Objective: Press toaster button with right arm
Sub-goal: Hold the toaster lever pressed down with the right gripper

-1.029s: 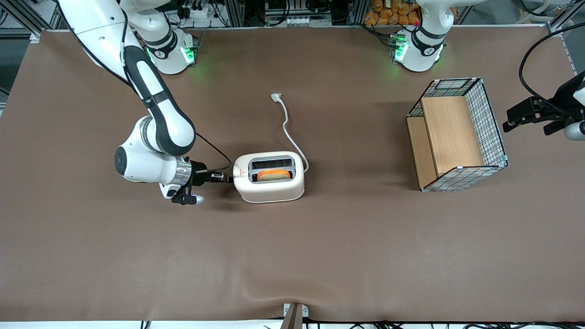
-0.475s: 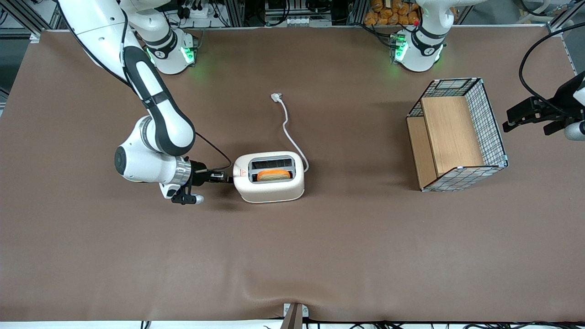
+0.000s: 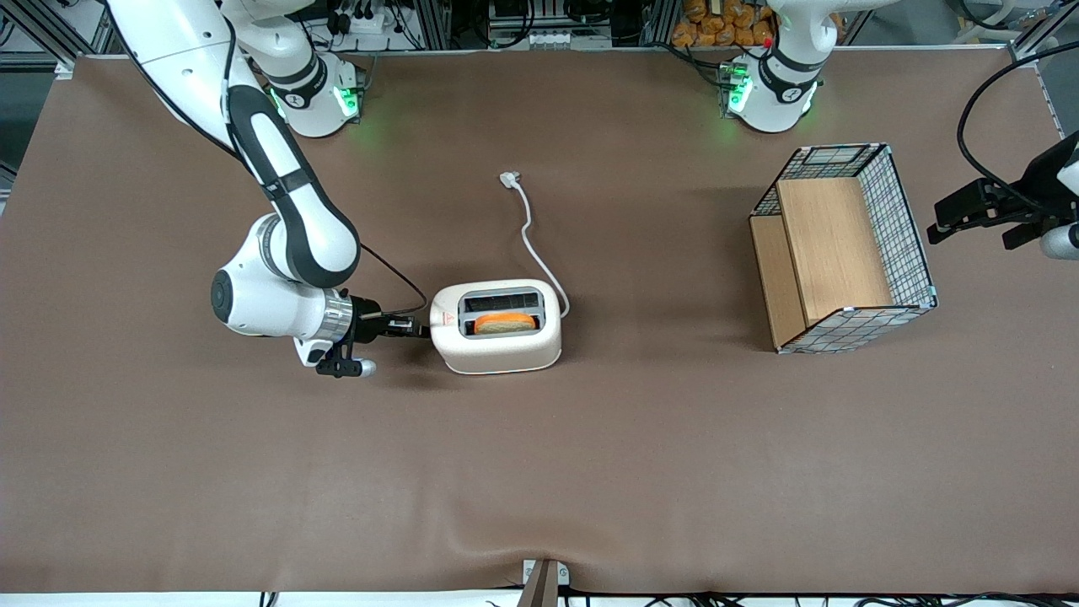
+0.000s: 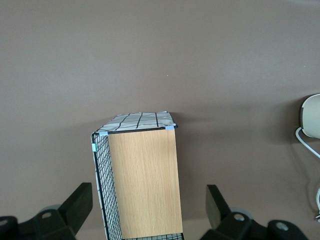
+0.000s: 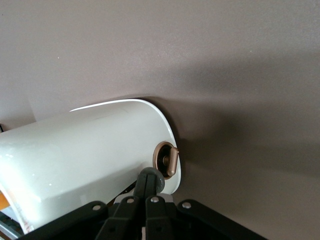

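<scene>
A slice of toast point(image 3: 504, 322) is seen in the nearer slot of the toaster point(image 3: 496, 326), mid-table. The wrist view shows the gripper point(image 5: 149, 181), fingers pressed together, set at the toaster button point(image 5: 165, 159) on the end face.

Right arm point(image 3: 287, 211) reaching low and slanting steeply down, gripper point(image 3: 419, 328) fingers pressed together

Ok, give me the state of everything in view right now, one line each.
toaster: upright on the table, bread sitting in one slot, the other slot empty.
toaster button: not clearly pressed; fingertips right at it.
cord: unplugged, plug lying loose on the table.
gripper: shut, at the toaster's narrow end face.
basket: tipped on its side, nothing in it.
</scene>
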{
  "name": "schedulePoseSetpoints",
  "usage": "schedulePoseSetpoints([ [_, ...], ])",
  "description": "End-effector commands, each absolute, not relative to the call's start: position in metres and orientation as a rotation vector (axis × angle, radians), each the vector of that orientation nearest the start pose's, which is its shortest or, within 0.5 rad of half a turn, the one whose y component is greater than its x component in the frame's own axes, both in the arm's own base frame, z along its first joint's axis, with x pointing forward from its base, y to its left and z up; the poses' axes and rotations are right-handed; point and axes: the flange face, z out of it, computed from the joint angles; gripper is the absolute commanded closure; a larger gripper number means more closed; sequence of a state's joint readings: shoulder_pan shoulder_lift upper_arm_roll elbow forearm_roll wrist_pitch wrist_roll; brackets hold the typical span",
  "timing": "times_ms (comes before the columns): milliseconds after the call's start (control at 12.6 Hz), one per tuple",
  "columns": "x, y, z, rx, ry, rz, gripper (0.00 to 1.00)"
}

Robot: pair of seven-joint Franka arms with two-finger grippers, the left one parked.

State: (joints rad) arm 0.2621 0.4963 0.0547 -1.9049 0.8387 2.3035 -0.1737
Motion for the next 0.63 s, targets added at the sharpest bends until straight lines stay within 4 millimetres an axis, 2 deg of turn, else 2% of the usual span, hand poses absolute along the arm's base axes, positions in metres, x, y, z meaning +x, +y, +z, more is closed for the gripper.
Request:
schedulePoseSetpoints([
  [0,0.5840,0.2249,0.2059,-2.529,0.129,0.145,1.00],
  [554,0.5873,0.2215,0.2115,-2.520,0.134,0.145,1.00],
])
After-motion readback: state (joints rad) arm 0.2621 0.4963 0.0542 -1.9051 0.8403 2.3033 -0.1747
